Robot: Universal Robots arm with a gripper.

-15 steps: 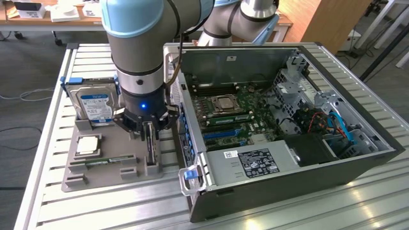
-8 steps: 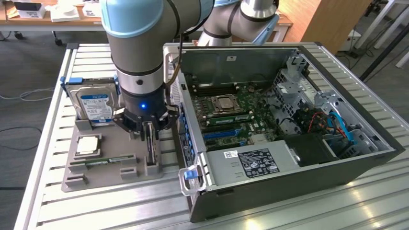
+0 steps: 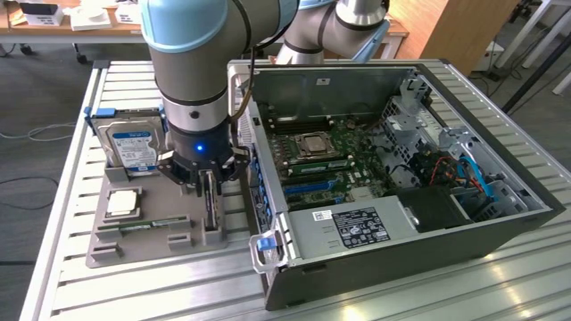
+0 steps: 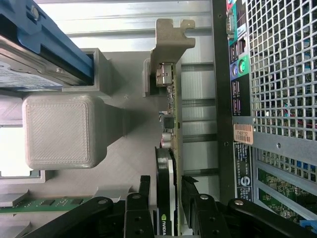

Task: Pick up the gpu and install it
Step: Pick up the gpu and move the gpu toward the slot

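Near edge: slatted aluminium table point(image 3: 134, 291) carries grey plastic holder tray point(image 3: 134, 249), on exterior view's left of open black computer case point(image 3: 402, 264). I see thin dark gpu card with silvery bracket point(image 3: 210, 207) point(image 4: 171, 124) standing edge-on in tray slot, just beside case. Black gripper point(image 3: 208, 184) point(image 4: 167, 183) sits over it, jaws part shut, one finger each side, gripping it. Farther back: silver hard drive with blue label point(image 3: 134, 144), upright in tray.

The gpu point(image 4: 164, 196) carries what looks like "NVIDIA" beside a logo. Print on the case's point(image 4: 224, 99) orange sticker point(image 4: 242, 134) is too small to read.
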